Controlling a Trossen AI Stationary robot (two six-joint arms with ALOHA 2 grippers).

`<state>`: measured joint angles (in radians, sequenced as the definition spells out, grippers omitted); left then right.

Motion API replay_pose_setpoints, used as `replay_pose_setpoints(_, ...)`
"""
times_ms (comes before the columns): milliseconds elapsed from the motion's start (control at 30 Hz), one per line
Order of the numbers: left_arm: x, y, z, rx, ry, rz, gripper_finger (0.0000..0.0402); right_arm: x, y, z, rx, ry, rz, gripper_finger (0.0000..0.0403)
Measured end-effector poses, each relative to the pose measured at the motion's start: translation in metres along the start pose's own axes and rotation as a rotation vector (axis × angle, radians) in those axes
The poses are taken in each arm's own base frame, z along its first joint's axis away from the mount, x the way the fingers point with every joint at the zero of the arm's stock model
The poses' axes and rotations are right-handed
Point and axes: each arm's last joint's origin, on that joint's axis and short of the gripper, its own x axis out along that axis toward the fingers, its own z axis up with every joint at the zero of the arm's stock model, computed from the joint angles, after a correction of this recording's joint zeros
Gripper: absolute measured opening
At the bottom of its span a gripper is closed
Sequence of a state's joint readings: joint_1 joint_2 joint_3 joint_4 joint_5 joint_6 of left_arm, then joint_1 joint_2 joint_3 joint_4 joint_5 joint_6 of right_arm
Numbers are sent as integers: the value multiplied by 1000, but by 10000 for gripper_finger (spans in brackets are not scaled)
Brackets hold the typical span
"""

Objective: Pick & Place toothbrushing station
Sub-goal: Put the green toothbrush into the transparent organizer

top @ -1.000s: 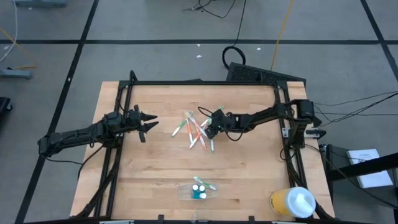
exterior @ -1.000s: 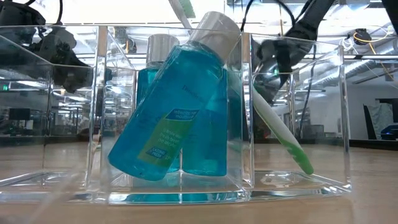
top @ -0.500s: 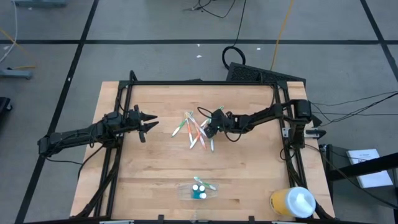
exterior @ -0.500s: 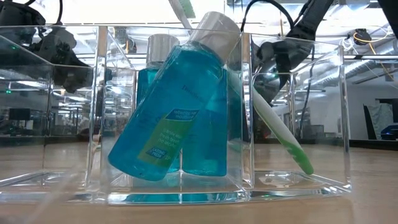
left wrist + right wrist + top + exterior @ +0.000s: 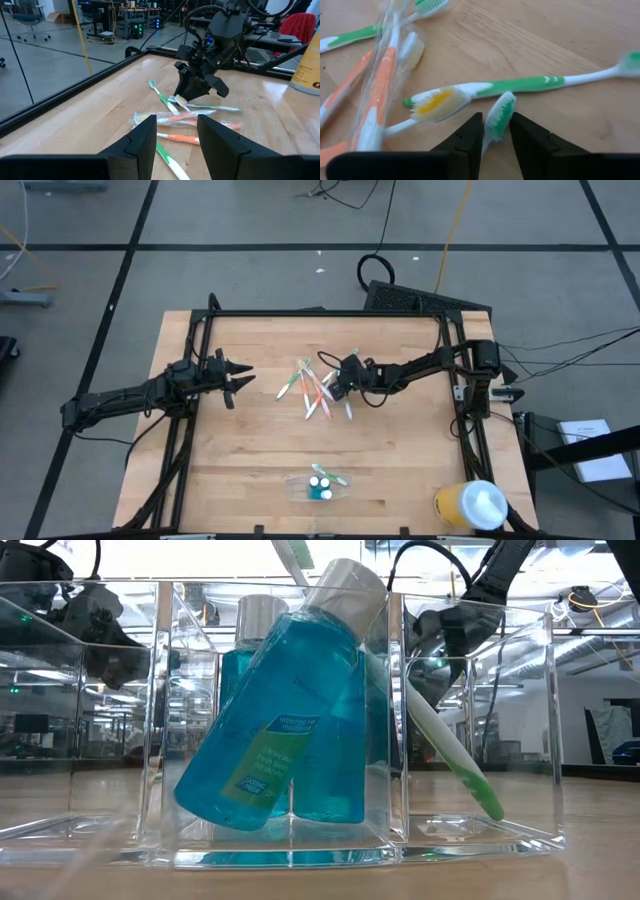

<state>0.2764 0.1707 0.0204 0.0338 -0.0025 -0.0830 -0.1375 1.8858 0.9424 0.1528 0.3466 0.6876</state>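
The toothbrushing station (image 5: 303,491), a see-through plastic holder, stands near the table's near edge. In the low view its wall (image 5: 100,740) fills the picture, with three blue bottles (image 5: 280,720) and a green-and-white toothbrush (image 5: 450,755) leaning inside. A pile of loose toothbrushes (image 5: 312,390) lies at mid-table. My right gripper (image 5: 336,387) is over the pile's right side, closing on a green-and-white toothbrush (image 5: 499,116). My left gripper (image 5: 240,377) hovers open and empty to the left of the pile, its fingers (image 5: 145,142) pointing at it. My right gripper has the green-and-white toothbrush between its two closing fingers (image 5: 470,137), at the brush head (image 5: 500,112). The head sticks out past the fingertips. The fingers slant down from the table's right side (image 5: 192,95). Whether the brush is clear of the table I cannot tell.
A yellow cup with a white lid (image 5: 470,505) lies at the near right corner. A black frame rail (image 5: 320,313) runs round the table. Bare wood lies between the pile and the station.
My right gripper has barely moved, but is now closing on the toothbrush. The handle end of that brush has shifted a little to the right beside the pile.
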Motion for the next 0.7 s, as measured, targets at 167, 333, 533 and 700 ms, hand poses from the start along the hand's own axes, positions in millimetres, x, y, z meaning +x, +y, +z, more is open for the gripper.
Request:
replay_pose_setpoints(167, 0, 0, 0, 0, 0, 0, 147, 0, 0, 0, -21, 0, 0, 75)
replay_pose_setpoints(333, 0, 0, 0, 0, 0, 0, 147, -1, 0, 2, -48, -6, 9, 65)
replay_pose_setpoints(533, 0, 0, 0, 0, 0, -1, 147, -5, 4, 6, -80, -27, 55, 60)
replay_pose_setpoints(700, 0, 0, 0, 0, 0, -1, 147, -7, 7, 9, -95, -34, 104, 59)
